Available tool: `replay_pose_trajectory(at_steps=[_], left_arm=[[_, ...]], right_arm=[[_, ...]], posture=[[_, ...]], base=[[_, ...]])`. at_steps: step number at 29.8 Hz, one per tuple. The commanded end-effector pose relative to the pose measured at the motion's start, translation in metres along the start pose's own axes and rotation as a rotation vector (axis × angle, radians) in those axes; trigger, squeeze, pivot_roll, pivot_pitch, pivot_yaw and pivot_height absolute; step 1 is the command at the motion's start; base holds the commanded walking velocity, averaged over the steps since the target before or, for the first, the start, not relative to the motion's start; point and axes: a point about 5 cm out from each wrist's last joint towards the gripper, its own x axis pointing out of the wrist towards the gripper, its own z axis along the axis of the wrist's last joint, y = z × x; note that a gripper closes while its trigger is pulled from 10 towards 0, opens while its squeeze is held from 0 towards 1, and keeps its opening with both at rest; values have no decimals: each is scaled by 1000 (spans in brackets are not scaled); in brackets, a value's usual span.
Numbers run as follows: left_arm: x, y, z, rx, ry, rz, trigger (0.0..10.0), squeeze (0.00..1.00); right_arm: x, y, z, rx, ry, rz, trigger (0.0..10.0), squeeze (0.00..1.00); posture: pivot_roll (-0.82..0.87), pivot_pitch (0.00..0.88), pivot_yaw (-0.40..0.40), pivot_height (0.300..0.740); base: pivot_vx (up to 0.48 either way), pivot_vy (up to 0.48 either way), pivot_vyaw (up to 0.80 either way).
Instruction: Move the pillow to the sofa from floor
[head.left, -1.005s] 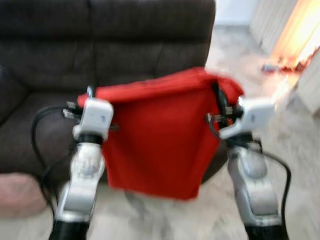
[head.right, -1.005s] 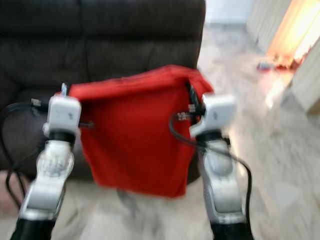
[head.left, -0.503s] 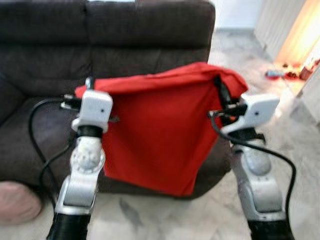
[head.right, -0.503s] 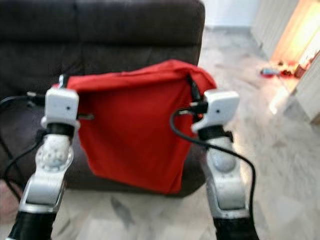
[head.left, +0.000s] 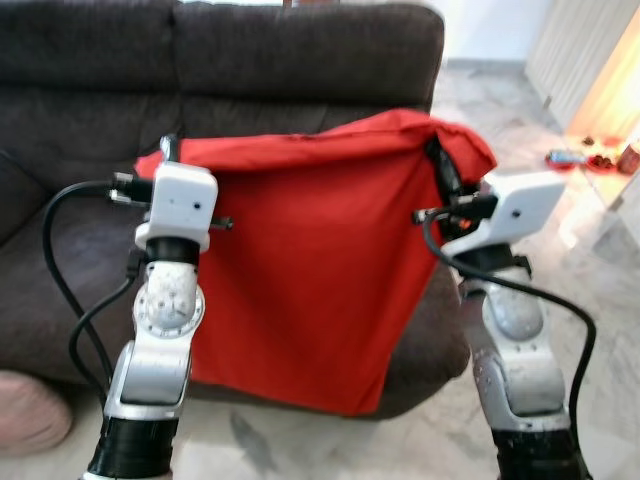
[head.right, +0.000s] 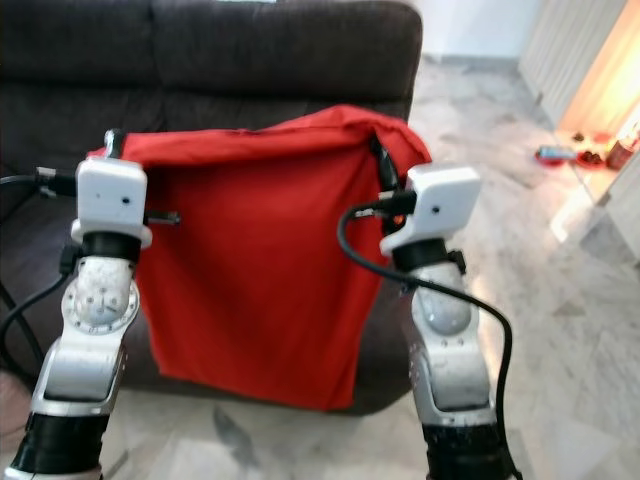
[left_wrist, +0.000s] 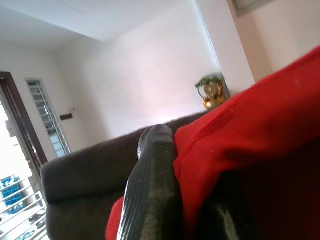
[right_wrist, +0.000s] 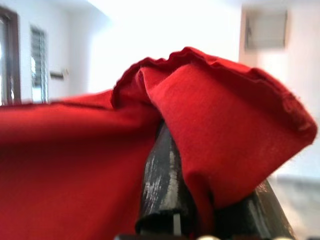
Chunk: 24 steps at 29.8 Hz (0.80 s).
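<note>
above the sofa (head.left: 90, 110) seat's front edge you hold the red pillow (head.left: 310, 270) hanging, left gripper (head.left: 168, 152) and right gripper (head.left: 440, 165) each pinching a top corner; next, carry it forward and let go.

Red pillow (head.left: 320, 270): matt woven cloth, limp, with a stitched, puckered edge. Sofa (head.left: 90, 110): dark brown, soft napped fabric. Floor (head.right: 570, 330): pale, veined, glossy marble tiles. Arms: silvery brushed metal with white plastic wrist housings; right claw (right_wrist: 192, 200) fingers of scuffed black plastic.
</note>
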Motion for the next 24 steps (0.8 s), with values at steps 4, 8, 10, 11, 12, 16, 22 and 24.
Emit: replay_pose_trajectory(at_steps=[4,8,10,11,12,16,22,24], left_arm=[[8,14,18,18,-83,56,10000,0],[9,14,21,20,-93,63,10000,0],[9,14,22,20,-93,63,10000,0],[9,14,22,20,-93,63,10000,0],[9,14,22,21,-94,64,10000,0],[8,14,23,22,-95,66,10000,0],[8,14,23,24,-92,70,10000,0],[8,14,22,24,-90,70,10000,0]], right_arm=[[16,8,44,-3,-202,37,10000,0],[23,9,55,-1,-241,50,10000,0],[23,10,54,1,-241,54,10000,0],[23,10,54,2,-241,55,10000,0],[23,11,53,0,-236,57,10000,0],[22,15,49,-6,-217,78,10000,0],[21,18,44,1,-192,105,10000,0],[20,18,43,15,-184,100,10000,0]], posture=[[-7,53,-33,740],[-6,53,-39,740],[-4,53,-41,740],[-4,53,-41,740],[-3,55,-43,740],[-2,56,-46,740],[-2,57,-50,740],[-3,57,-50,740]], base=[[337,0,0],[337,0,0],[337,0,0],[334,0,0],[337,0,0],[336,0,105],[336,0,613],[332,0,0]])
